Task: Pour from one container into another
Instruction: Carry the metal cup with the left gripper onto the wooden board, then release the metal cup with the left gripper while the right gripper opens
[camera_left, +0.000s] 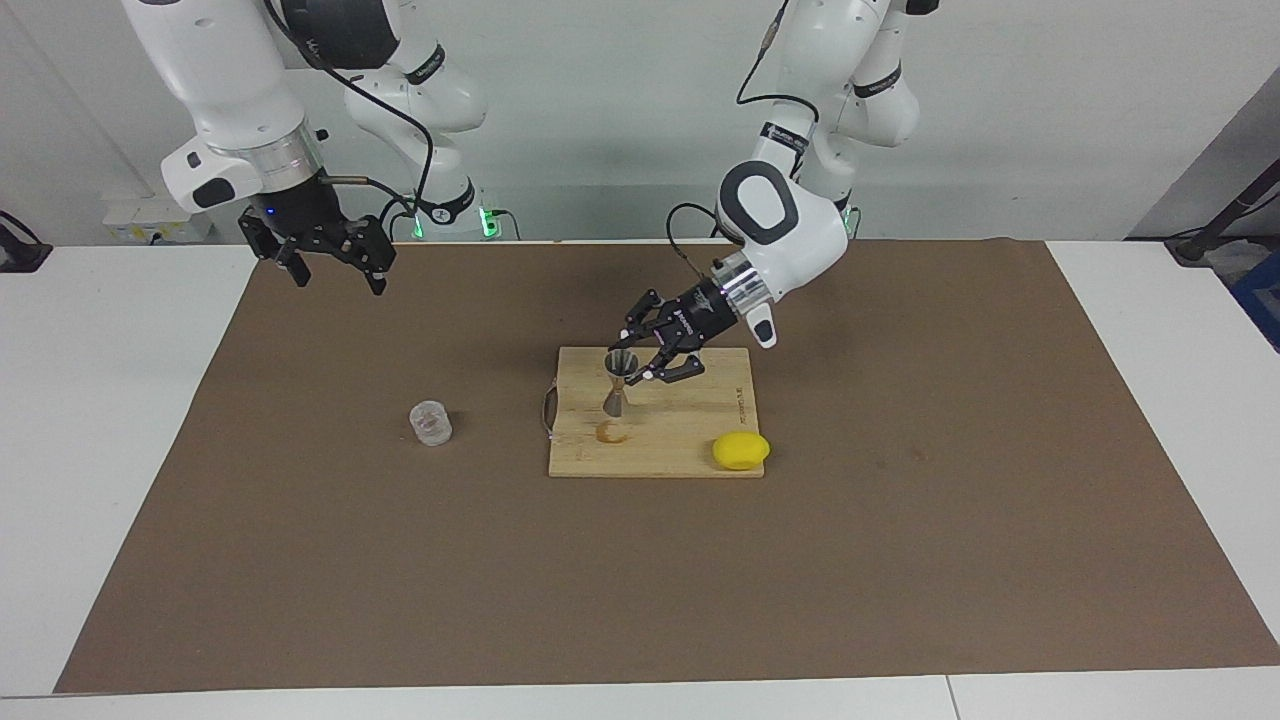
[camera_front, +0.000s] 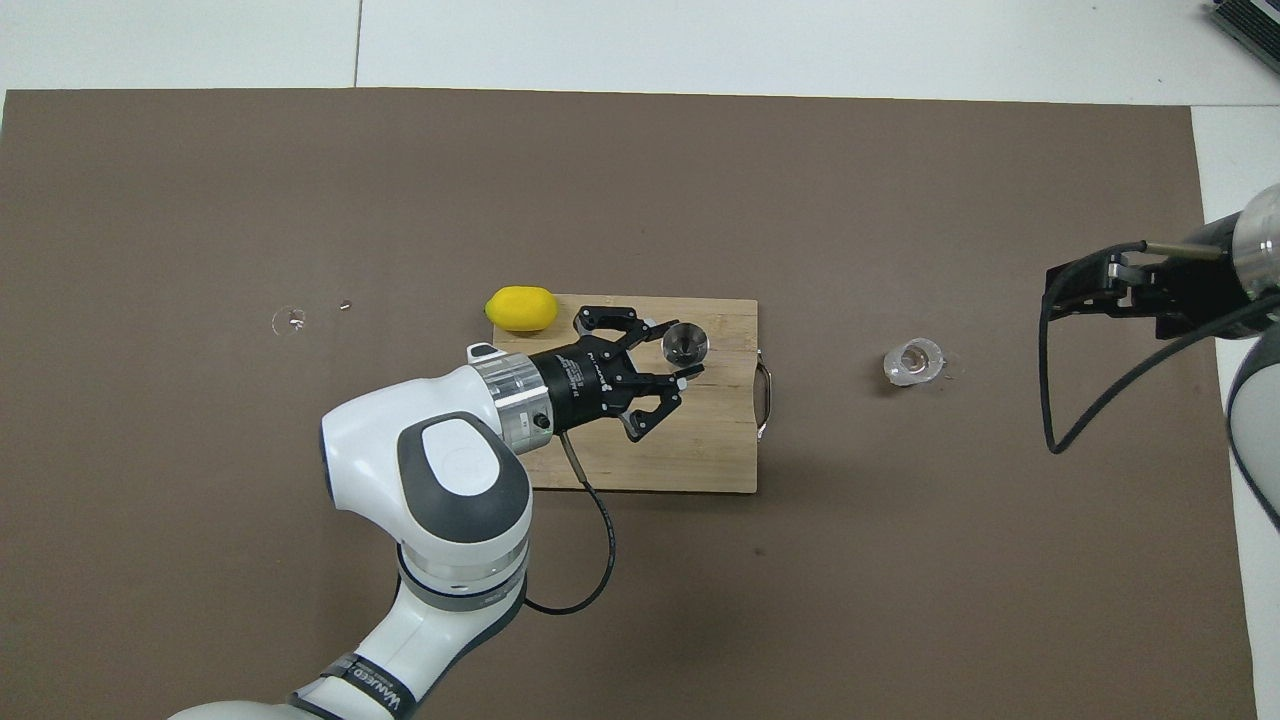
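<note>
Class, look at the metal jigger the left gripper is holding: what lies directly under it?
The jigger, upright in the left gripper, is over the cutting board, above its brown ring stain. Its base does not touch the board.

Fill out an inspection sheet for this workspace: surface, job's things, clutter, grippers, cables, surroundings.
Surface: brown mat on a white table.
Job's things: glass tumbler upright on the mat toward the right arm's end; metal jigger upright over the cutting board.
Clutter: lemon at the board's corner.
Grippers: left gripper shut on the jigger; right gripper open, waiting above the mat.
Cables: black cable on the left arm.
Surroundings: white wall.
</note>
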